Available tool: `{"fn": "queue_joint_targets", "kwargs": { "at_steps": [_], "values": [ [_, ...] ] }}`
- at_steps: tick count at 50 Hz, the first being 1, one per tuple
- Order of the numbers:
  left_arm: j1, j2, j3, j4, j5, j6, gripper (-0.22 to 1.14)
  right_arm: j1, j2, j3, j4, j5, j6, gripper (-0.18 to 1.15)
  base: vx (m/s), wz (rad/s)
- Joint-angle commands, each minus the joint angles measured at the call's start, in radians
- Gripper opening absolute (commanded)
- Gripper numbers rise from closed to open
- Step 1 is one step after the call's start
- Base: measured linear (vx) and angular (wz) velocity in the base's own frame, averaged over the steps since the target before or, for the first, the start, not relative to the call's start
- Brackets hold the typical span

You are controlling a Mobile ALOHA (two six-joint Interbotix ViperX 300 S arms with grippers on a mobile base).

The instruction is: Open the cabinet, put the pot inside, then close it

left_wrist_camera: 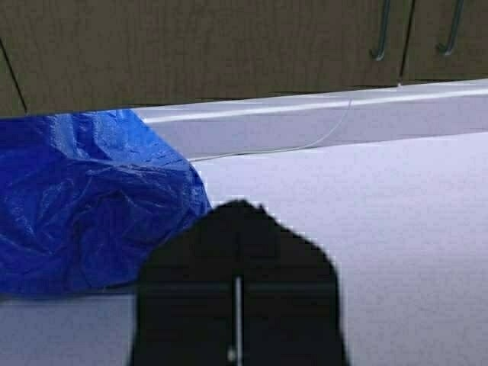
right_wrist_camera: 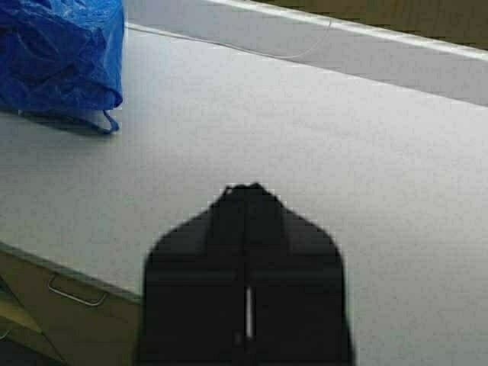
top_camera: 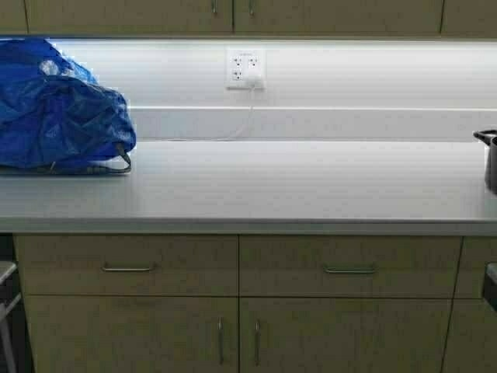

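The cabinet [top_camera: 233,15] hangs above the counter, only its lower edge in the high view, with both doors shut and two bar handles side by side. It also shows in the left wrist view [left_wrist_camera: 191,46]. A dark pot [top_camera: 489,159] stands on the counter, cut off by the right edge; I cannot tell whether it is the task's pot. My left gripper [left_wrist_camera: 238,210] is shut and empty, held above the counter near the blue bag. My right gripper [right_wrist_camera: 245,189] is shut and empty, near the counter's front edge. Neither gripper shows in the high view.
A large blue bag [top_camera: 58,113] lies on the grey counter [top_camera: 272,186] at the far left. A white wall outlet [top_camera: 245,68] has a cable running down to the counter. Floor cabinets with drawers [top_camera: 233,268] stand below the counter.
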Motion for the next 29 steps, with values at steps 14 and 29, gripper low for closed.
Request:
{"fn": "queue_joint_targets", "kwargs": {
  "at_steps": [14, 29],
  "values": [
    [-0.002, -0.006, -0.015, 0.002, -0.008, -0.002, 0.03, 0.002, -0.021, -0.014, -0.003, -0.009, 0.0, 0.07, 0.0, 0.0],
    [-0.002, -0.008, -0.017, 0.002, -0.008, 0.0, 0.03, 0.005, -0.023, -0.014, -0.002, -0.009, 0.0, 0.07, 0.0, 0.0]
  ]
}}
